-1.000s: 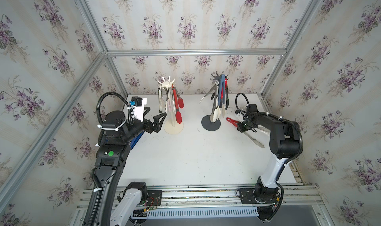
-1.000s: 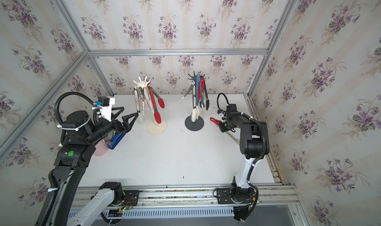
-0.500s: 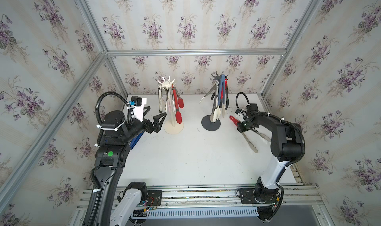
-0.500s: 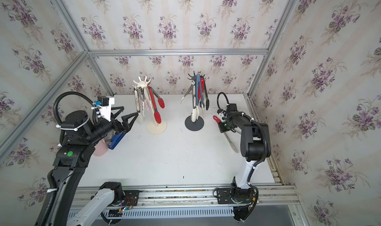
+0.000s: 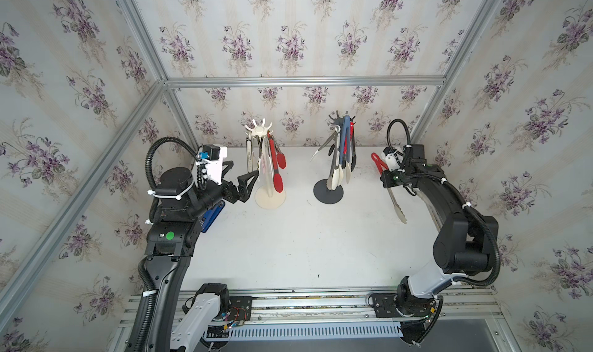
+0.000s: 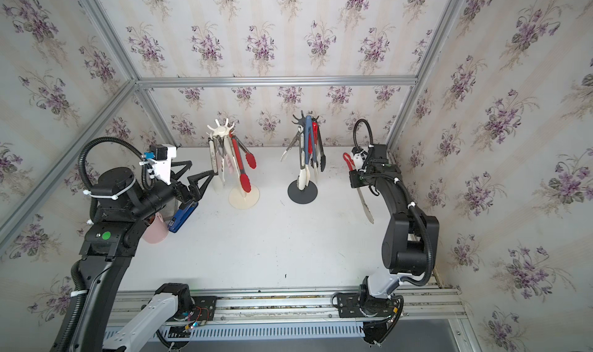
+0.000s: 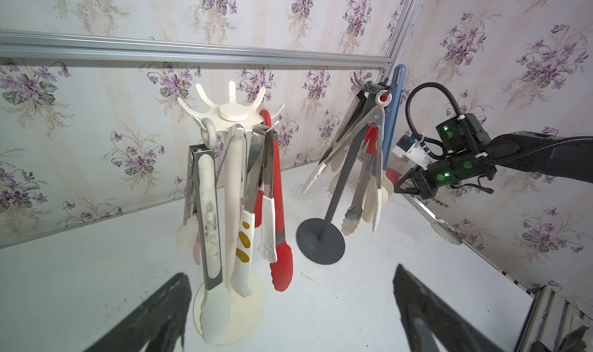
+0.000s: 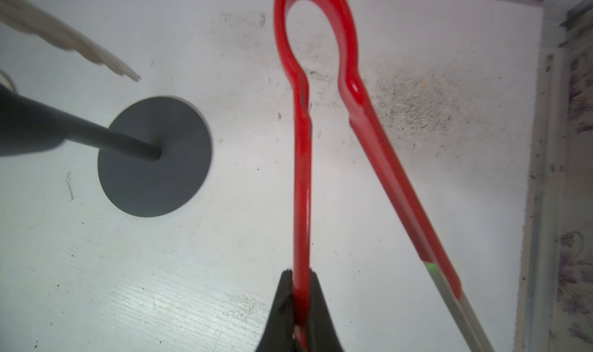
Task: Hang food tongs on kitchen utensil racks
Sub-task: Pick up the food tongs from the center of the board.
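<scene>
Two arms (image 5: pixel 462 238) rise from a metal rail (image 5: pixel 321 303) along the near edge of a white table (image 5: pixel 288 247). A plain round green sticker (image 5: pixel 169 236) sits on the left one. Beside that arm sit a pink cup (image 6: pixel 156 231) and a blue thing (image 6: pixel 184 214) bearing what may be a small label, too small to read. The table top is scuffed and speckled with dark grit, thickest toward its far right corner.

Further in, the left gripper (image 5: pixel 244 169) hovers with its jaws spread wide and empty, just beside the cream rack (image 5: pixel 270 200). The right gripper (image 8: pixel 300 279) has its jaws pinched tight on one red arm of the red-handled tongs (image 8: pixel 302 174). The loop end of the tongs points toward the far wall and their steel tips slant back toward the near side. They are held to the right of the dark grey rack (image 5: pixel 328 194), apart from it and on none of its hooks.

Both racks stand upright side by side near the far wall. Each crown of hooks already carries several tongs, a red pair on the cream one and a blue-handled pair on the grey.

Wallpaper (image 5: pixel 288 39) with purple flower sprays covers the three walls, edged by a metal frame (image 5: pixel 305 81).
</scene>
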### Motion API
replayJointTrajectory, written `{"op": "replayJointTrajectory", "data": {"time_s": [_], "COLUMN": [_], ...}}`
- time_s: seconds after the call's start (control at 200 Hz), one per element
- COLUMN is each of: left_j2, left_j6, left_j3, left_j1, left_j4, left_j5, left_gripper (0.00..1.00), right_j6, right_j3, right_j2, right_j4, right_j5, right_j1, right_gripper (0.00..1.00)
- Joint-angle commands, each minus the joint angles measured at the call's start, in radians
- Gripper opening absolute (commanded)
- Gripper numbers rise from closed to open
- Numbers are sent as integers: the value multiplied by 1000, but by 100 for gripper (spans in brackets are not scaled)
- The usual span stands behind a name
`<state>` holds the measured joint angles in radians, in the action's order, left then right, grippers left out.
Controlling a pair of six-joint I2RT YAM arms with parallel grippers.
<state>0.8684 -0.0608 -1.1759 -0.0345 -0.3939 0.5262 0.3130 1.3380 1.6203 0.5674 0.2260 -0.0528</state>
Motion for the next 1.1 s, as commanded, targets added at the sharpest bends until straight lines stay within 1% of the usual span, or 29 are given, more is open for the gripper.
{"op": "replayJointTrajectory", "data": {"time_s": [0.0, 0.13, 0.285, 0.45, 0.56, 0.734, 0.854, 0.949, 1.024, 1.069, 1.099], "left_j2": [23, 61, 109, 153, 178, 208, 231, 250, 266, 277, 285], "left_j6": [2, -5, -19, -20, -19, -27, -31, -39, -53, -59, -63], "left_j3": [-27, -66, -116, -163, -196, -246, -279, -299, -308, -316, -322], "left_j1": [-2, -8, -18, -50, -73, -106, -128, -148, -164, -177, -185], "left_j4": [15, 17, 18, 23, 27, 41, 54, 70, 96, 110, 120], "left_j5": [13, 16, 18, 33, 44, 85, 124, 155, 180, 192, 200], "left_gripper": [99, 99, 99, 99, 99, 99, 99, 99, 99, 99, 99], "right_j6": [-29, -47, -66, -73, -98, -218, -371, -549, -688, -751, -769], "right_j3": [43, 93, 141, 198, 204, 190, 160, 125, 87, 72, 69], "right_j2": [-48, -113, -184, -226, -265, -333, -354, -355, -355, -353, -351], "right_j4": [20, 42, 52, 61, 13, -176, -374, -582, -763, -852, -883], "right_j5": [27, 39, 113, 261, 398, 655, 811, 908, 947, 968, 977], "right_j1": [-4, -9, -22, -36, -42, -42, -42, -41, -36, -27, -17], "right_gripper": [0, 0, 0, 0, 0, 0, 0, 0, 0, 0, 0]}}
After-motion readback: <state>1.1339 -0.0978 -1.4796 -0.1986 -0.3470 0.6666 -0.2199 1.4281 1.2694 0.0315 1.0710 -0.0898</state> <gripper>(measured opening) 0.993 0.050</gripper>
